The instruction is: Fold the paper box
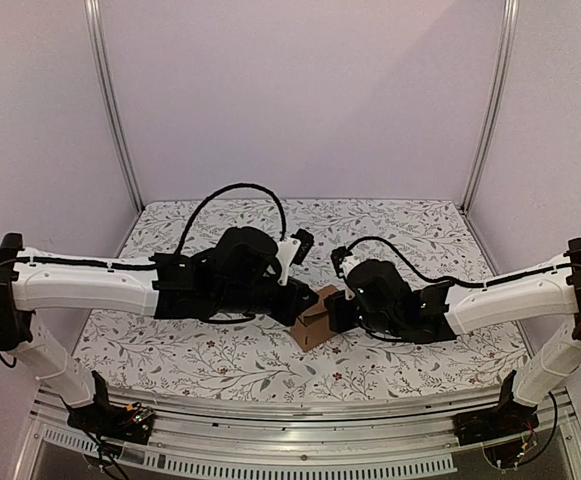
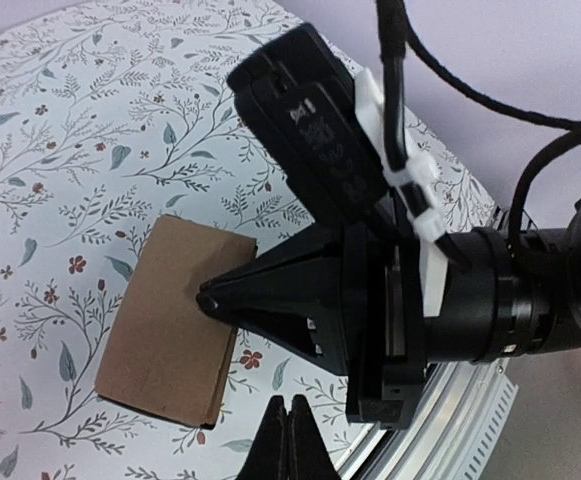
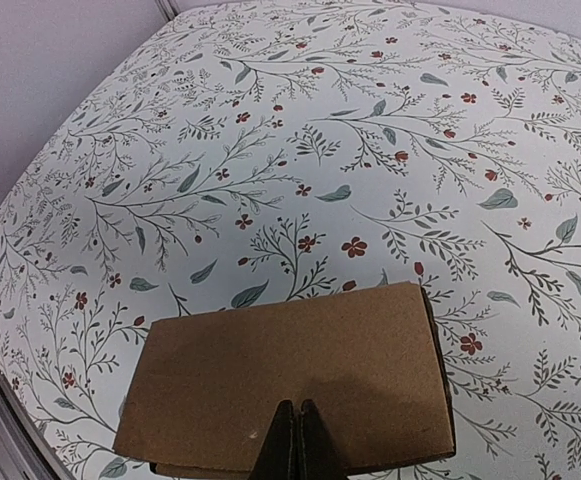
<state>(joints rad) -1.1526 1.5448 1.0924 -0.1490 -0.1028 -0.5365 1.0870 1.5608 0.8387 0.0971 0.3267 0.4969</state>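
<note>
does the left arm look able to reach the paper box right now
Probably yes: the left gripper, shut, sits close to the paper box with nothing between them. The right gripper touches only one spot on its top face.

In our left wrist view, the paper box [image 2: 160, 330] lies on the floral tablecloth [image 2: 80, 150] as a plain brown rectangle, with a thin side edge showing along its right. The right gripper [image 2: 208, 297] reaches in from the right, its black fingers drawn together to one point that sits against the box's top face. Above it we see its black camera housing [image 2: 305, 125] on a white bracket [image 2: 410, 180], with a black cable [image 2: 490, 95] looping away. Our own left gripper [image 2: 288, 405] shows at the bottom edge, fingertips pressed together, apart from the box.
</note>
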